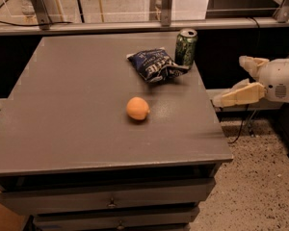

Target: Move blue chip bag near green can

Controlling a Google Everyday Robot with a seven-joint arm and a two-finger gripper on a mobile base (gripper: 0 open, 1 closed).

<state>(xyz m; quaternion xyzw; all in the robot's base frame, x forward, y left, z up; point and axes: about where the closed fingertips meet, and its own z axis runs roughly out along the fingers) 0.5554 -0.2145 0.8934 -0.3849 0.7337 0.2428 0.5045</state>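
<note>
The blue chip bag [156, 65] lies on the grey table [77, 105] toward its back right, its right end touching or almost touching the green can [186, 47], which stands upright at the table's right edge. My gripper [228, 81] is off the table's right side, level with the bag and clear of it. It is open and empty, with one pale finger [237, 95] low and the other higher.
An orange ball [137, 108] sits on the table in front of the bag. Drawers [111, 203] are under the tabletop. A railing with posts [166, 4] runs behind the table. Speckled floor and a cable [241, 129] are on the right.
</note>
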